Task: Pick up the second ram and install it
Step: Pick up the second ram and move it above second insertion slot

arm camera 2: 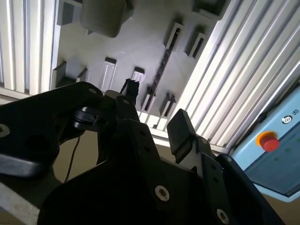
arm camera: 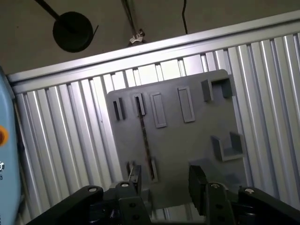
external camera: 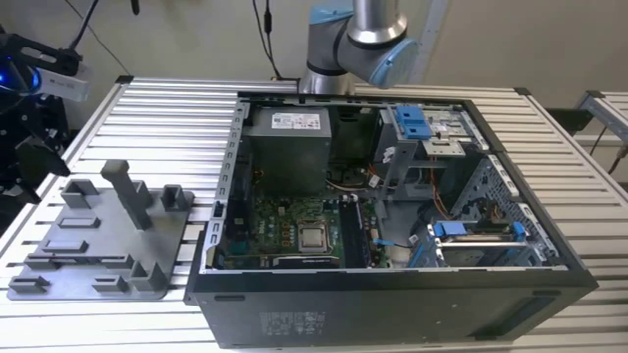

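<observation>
The second ram (arm camera: 145,137) is a thin dark strip standing on edge in a slot of the grey fixture tray (arm camera: 187,140). In the second wrist view, the ram (arm camera 2: 162,69) lies in the same tray (arm camera 2: 126,47). My gripper (arm camera: 165,180) hangs well above the tray, open, with nothing between its black fingers (arm camera: 134,174). In the second wrist view, the gripper (arm camera 2: 154,110) stands open too, and the ram sits beyond its fingertips. In the exterior view, the tray (external camera: 98,250) sits on the left, and the arm (external camera: 358,44) rises out of the picture at the top.
An open computer case (external camera: 393,309) with motherboard, power-supply box (external camera: 287,147) and blue drive clips (external camera: 414,121) fills the slatted aluminium table (arm camera: 70,140) at the exterior view's right of the tray. A pale blue control box with a red button (arm camera 2: 268,140) stands beyond the table edge.
</observation>
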{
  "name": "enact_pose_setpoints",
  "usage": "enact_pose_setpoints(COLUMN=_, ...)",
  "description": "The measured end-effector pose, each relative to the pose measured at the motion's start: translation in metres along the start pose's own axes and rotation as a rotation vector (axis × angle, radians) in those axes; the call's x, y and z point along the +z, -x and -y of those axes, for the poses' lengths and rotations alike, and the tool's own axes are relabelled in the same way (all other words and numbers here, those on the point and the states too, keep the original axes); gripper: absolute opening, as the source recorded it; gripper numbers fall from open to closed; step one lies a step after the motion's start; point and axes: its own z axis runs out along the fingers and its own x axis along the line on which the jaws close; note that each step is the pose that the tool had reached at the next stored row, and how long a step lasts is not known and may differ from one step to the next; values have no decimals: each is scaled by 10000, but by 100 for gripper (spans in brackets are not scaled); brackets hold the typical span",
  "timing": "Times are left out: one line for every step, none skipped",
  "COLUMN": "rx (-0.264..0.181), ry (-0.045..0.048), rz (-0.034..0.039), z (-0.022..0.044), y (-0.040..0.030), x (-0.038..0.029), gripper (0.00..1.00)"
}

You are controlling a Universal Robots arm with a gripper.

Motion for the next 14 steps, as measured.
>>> enact_pose_setpoints(rx=0, ry=0, rz=-1, z=0, y=0, x=15, gripper=54)
enact_pose_setpoints(rx=0, ry=1, rz=-1, z=1, y=0, x=32, gripper=54)
enact_pose_setpoints(rx=0, ry=1, rz=-1, z=1, y=0, x=49, gripper=54)
enact_pose_setpoints(rx=0, ry=0, rz=-1, z=2, y=0, x=65, gripper=54)
enact_pose_setpoints(rx=0, ry=1, rz=-1, z=2, y=1, x=74, gripper=54)
enact_pose_setpoints(rx=0, ry=2, rz=-2, z=2, y=1, x=76, gripper=54)
enact_pose_setpoints(rx=0, ry=2, rz=-3, z=2, y=1, x=76, gripper=54)
enact_pose_setpoints(rx=-1, ry=3, rz=-3, z=2, y=0, x=76, gripper=54)
enact_pose_setpoints(rx=0, ry=2, rz=-3, z=2, y=0, x=76, gripper=54)
enact_pose_setpoints(rx=0, ry=1, rz=-1, z=2, y=0, x=78, gripper=54)
enact_pose_setpoints(rx=0, ry=0, rz=-1, z=2, y=1, x=78, gripper=54)
enact_pose_setpoints(rx=0, ry=0, rz=-1, z=2, y=1, x=80, gripper=54)
enact_pose_setpoints(rx=-1, ry=-3, rz=3, z=2, y=1, x=88, gripper=54)
enact_pose_setpoints(rx=0, ry=-4, rz=3, z=2, y=1, x=96, gripper=54)
